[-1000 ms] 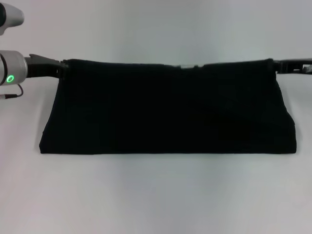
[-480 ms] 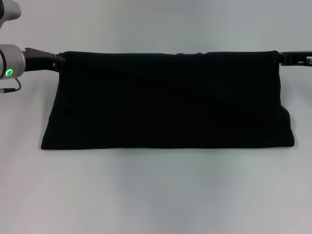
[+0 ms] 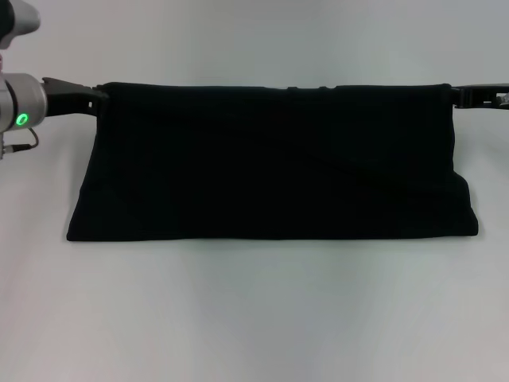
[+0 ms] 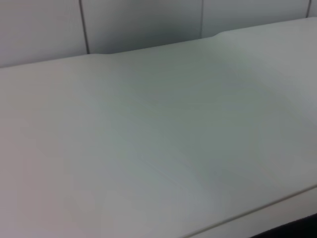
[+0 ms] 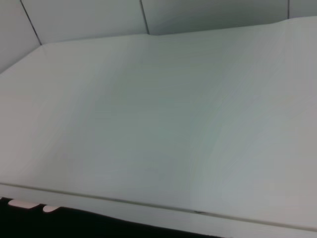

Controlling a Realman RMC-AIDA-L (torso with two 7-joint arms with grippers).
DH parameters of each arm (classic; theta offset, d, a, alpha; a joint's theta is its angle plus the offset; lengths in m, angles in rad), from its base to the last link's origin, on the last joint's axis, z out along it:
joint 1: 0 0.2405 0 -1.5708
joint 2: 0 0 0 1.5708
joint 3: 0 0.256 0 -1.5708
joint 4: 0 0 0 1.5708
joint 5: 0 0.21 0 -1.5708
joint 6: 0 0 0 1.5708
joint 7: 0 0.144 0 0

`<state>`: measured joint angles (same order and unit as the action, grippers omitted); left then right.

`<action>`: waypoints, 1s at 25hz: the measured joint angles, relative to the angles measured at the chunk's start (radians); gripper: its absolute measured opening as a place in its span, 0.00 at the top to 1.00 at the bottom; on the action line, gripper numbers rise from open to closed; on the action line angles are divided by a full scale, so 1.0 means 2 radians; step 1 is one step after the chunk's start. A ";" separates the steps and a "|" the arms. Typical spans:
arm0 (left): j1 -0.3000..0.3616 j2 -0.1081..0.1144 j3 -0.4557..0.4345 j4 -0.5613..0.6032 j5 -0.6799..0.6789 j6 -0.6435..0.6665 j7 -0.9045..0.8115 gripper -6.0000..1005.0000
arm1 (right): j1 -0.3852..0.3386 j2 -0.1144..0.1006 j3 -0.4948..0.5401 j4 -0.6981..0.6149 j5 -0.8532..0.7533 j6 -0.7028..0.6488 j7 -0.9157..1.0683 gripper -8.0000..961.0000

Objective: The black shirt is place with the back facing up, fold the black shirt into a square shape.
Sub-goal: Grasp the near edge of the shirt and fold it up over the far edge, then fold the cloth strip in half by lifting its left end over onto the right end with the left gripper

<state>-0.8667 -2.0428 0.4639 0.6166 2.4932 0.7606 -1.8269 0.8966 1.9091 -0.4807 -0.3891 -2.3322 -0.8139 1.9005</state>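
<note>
I have the black shirt (image 3: pixel 270 163) mid-fold: left tool (image 3: pixel 99 93) and right tool (image 3: pixel 455 94) each clamp a far corner. Next, lay that edge down evenly on the table (image 3: pixel 254 318)

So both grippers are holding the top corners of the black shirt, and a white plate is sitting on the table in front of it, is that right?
Not quite: the head view shows no plate; the table in front of the black shirt is bare white. The rest holds: the left gripper and right gripper meet the shirt's top corners, stretching that edge taut.
</note>
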 joint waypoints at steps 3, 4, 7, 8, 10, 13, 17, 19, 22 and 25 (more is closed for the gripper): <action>0.000 -0.008 0.011 -0.003 0.000 -0.024 0.000 0.98 | 0.000 0.000 -0.013 0.000 -0.001 0.003 0.001 0.88; 0.000 -0.010 0.015 -0.004 0.000 -0.033 0.000 0.97 | -0.001 0.001 -0.018 -0.001 -0.001 0.004 0.001 0.87; 0.001 -0.016 0.016 -0.008 -0.001 -0.056 -0.001 0.96 | -0.005 0.002 -0.023 -0.005 0.000 0.015 0.001 0.83; 0.001 -0.018 0.016 -0.009 -0.001 -0.066 -0.004 0.96 | -0.006 0.002 -0.022 -0.005 0.000 0.019 0.001 0.82; 0.002 -0.020 0.016 -0.010 -0.001 -0.085 -0.014 0.88 | -0.009 0.002 -0.020 -0.008 0.001 0.027 0.001 0.80; 0.004 -0.021 0.014 -0.009 -0.002 -0.111 -0.043 0.76 | -0.014 0.000 -0.019 -0.017 0.002 0.025 0.001 0.68; 0.013 -0.019 0.014 0.007 -0.003 -0.096 -0.089 0.61 | -0.020 -0.003 -0.018 -0.036 0.016 -0.021 0.004 0.49; 0.025 -0.018 0.015 0.034 -0.005 -0.039 -0.105 0.54 | -0.028 -0.005 -0.017 -0.050 0.036 -0.063 0.006 0.41; 0.051 -0.016 0.014 0.093 -0.018 0.107 -0.122 0.40 | -0.046 -0.006 -0.017 -0.062 0.075 -0.128 0.006 0.30; 0.077 -0.013 0.014 0.140 -0.036 0.239 -0.126 0.28 | -0.066 -0.005 -0.020 -0.067 0.117 -0.203 0.000 0.27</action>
<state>-0.7135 -2.0694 0.4910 0.8971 2.4215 1.2382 -2.0799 0.7651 1.8992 -0.5211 -0.5231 -2.0981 -1.2191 1.9014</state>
